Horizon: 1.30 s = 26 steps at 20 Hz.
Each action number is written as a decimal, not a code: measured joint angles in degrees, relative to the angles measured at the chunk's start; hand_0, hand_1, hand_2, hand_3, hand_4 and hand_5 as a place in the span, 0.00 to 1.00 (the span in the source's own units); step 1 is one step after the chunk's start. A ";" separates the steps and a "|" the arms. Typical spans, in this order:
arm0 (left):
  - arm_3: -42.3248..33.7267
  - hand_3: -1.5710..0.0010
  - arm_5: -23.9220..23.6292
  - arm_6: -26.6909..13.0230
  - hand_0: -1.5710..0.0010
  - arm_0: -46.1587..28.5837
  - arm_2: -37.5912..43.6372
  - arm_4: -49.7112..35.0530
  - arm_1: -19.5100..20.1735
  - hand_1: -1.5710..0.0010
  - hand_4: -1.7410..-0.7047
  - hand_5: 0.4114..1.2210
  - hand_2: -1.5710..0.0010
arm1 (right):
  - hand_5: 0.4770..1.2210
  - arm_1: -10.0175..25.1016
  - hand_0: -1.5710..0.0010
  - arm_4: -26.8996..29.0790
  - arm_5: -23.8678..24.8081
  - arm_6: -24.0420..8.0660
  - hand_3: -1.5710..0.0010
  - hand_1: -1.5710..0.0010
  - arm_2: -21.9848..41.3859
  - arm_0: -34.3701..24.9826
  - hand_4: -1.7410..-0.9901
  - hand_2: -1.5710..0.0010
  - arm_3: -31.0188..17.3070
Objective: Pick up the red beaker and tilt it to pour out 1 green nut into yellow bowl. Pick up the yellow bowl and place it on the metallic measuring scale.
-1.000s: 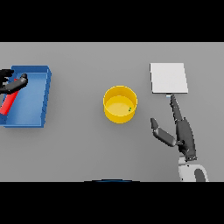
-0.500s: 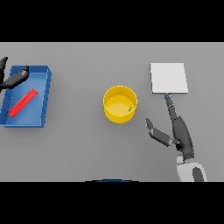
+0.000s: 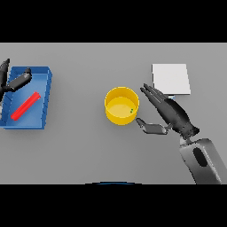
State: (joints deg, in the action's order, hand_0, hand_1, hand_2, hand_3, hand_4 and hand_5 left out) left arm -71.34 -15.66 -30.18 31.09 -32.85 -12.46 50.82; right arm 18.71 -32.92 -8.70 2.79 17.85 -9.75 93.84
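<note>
Blue tray [image 3: 44, 75] far left, red beaker [image 3: 25, 106] lying inside; left hand [image 3: 15, 82] above it, fingers apart, empty. Measuring scale [image 3: 171, 79] upper right. Yellow bowl [image 3: 121, 105] centre, green nut [image 3: 131, 110] inside: probably light, rigid, slick-walled. Right hand [image 3: 170, 113] just beside, fingers spread; grasp across rim

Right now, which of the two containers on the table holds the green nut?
The yellow bowl holds the green nut, near its right wall. The blue tray at the left holds only the red beaker, lying flat.
</note>
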 measured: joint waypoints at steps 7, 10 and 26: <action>-1.15 1.00 -0.09 -0.57 1.00 0.41 -0.43 0.21 0.15 1.00 0.91 0.38 1.00 | 0.24 3.10 1.00 -6.97 -7.65 1.70 1.00 1.00 7.48 -10.75 0.62 1.00 -5.91; -0.44 1.00 0.33 -0.30 1.00 0.46 -0.57 0.22 -0.07 1.00 0.91 0.38 1.00 | 0.27 3.46 1.00 -8.52 -9.82 3.49 1.00 1.00 9.80 -14.62 0.62 1.00 -9.87; 0.95 1.00 1.23 1.06 1.00 1.13 0.09 -0.02 0.37 1.00 0.91 0.40 1.00 | 0.27 0.24 1.00 -11.80 -17.80 6.30 1.00 1.00 17.42 -24.99 0.58 1.00 -24.21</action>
State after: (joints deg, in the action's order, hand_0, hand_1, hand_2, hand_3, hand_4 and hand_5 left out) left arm -70.39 -14.42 -29.12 32.22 -32.76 -12.47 51.19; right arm 18.95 -44.72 -26.51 9.08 35.27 -34.74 69.63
